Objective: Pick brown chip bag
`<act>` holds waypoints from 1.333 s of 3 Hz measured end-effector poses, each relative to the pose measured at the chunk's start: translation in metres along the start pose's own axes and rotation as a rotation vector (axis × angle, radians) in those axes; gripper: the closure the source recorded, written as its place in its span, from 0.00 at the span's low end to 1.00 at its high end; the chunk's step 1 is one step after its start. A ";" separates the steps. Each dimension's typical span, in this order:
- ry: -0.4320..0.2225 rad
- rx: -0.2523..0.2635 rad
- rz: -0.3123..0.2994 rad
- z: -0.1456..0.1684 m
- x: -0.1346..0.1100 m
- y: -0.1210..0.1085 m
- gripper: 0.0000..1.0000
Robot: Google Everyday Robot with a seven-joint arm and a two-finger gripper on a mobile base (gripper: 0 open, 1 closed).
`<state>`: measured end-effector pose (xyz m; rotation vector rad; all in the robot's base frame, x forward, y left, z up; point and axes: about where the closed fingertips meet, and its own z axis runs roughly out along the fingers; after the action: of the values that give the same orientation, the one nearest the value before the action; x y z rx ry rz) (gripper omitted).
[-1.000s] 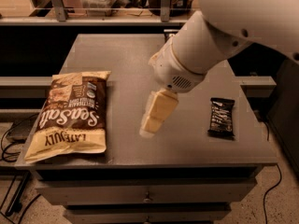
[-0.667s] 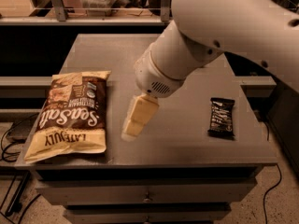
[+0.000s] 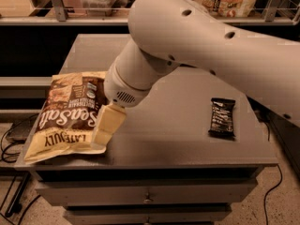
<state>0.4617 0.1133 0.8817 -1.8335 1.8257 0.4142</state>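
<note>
Camera view: the large crinkly brown chip bag, with white "Sea Salt" script and pale tan ends, lies flat at the left front of the grey cabinet top. The cream-coloured gripper overlaps the bag's right edge; whether it is spread or closed, I cannot tell. One small black snack bar lies well apart, right.

Smooth white arm, pale cream gripper
Small dark holes are dotted along its shell; a vent grille is set above the gripper, at the brown chip bag's right edge.
</note>
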 end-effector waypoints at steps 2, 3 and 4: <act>-0.033 -0.001 0.006 0.014 -0.008 -0.003 0.00; -0.077 -0.004 0.023 0.037 -0.017 -0.006 0.00; -0.128 -0.031 0.052 0.064 -0.024 -0.002 0.00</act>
<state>0.4715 0.1688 0.8425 -1.7412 1.7912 0.5691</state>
